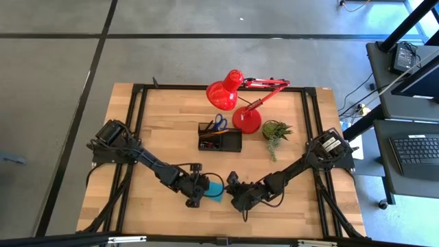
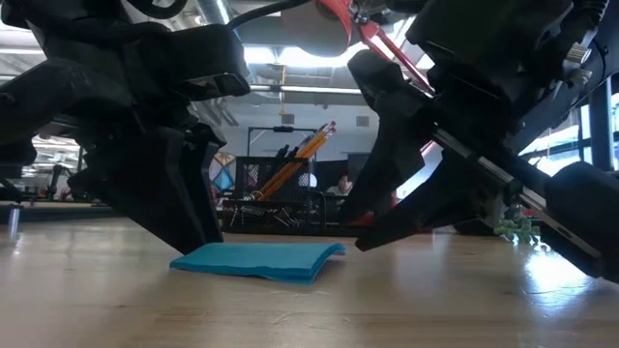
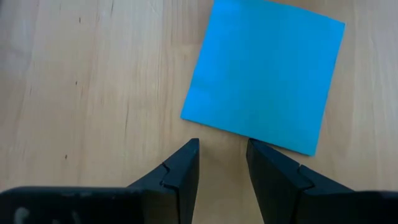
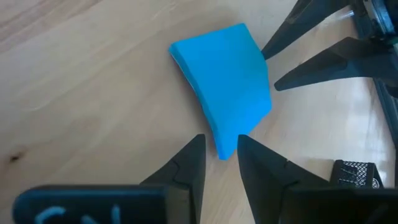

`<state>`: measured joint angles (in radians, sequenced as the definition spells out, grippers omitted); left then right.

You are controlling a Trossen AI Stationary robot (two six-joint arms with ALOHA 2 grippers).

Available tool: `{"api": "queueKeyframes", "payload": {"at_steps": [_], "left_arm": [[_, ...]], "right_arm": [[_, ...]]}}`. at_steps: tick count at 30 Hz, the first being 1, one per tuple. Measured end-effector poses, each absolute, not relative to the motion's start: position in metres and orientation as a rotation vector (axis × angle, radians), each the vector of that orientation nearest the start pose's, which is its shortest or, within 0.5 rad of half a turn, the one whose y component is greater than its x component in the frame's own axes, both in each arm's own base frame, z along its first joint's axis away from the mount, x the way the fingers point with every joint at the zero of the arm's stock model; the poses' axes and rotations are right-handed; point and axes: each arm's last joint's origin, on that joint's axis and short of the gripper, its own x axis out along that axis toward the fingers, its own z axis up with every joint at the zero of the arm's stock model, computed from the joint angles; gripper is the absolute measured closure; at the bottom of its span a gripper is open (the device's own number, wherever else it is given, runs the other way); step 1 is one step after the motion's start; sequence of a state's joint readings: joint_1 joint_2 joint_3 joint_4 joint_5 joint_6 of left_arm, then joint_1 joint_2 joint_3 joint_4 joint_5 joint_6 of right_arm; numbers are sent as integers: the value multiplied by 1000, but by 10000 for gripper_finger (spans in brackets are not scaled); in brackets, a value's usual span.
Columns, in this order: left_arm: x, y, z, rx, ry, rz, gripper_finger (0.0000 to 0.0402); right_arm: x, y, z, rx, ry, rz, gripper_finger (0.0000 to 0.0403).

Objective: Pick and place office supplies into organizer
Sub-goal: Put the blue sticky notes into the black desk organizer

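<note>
Near the front edge of the pale wooden surface (image 1: 164, 130), about midway along it, a flat blue square sticky-note pad (image 1: 215, 189) lies on the bare wood with both arms lowered to it from opposite sides. The left pincer (image 3: 222, 155) is set just short of one edge of the pad, its two dark fingers parted by a narrow gap and closed on nothing; no contact with the pad can be made out. The right pincer (image 4: 222, 149) is brought to the opposite side, its fingers likewise slightly apart and empty, with one corner of the pad lying right at the gap between them. In the low view that side of the pad (image 2: 259, 259) is seen lifted a little off the wood, which would give a finger something to slide under; the thin pad is probably approached from two sides so that it cannot slip away when pushed. The small black compartmented organizer tray (image 1: 220, 139) stands well behind, toward the middle of the surface, already holding blue-handled scissors (image 1: 218, 123) and other items. Beside it stand a red desk lamp (image 1: 236, 96) and a small green potted plant (image 1: 276, 132).
</note>
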<state>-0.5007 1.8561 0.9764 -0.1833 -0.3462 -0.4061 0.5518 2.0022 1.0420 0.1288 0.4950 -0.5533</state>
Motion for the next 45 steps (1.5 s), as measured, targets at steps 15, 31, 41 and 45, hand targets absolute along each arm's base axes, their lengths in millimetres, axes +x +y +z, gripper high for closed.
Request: {"api": "queueKeyframes", "payload": {"at_steps": [15,31,41,45], "left_arm": [[312,-149,124,32,944,69,272],[315,-147,125,0,936,54,272],[314,-147,125,-18,947,50,272],[314,-147,125,-25,948,54,272]], "right_arm": [[336,190,97,-950,711,262,306],[345,192,106,-938,821,275,306],[344,194,107,-920,825,275,306],[342,196,107,-895,822,266,306]]}}
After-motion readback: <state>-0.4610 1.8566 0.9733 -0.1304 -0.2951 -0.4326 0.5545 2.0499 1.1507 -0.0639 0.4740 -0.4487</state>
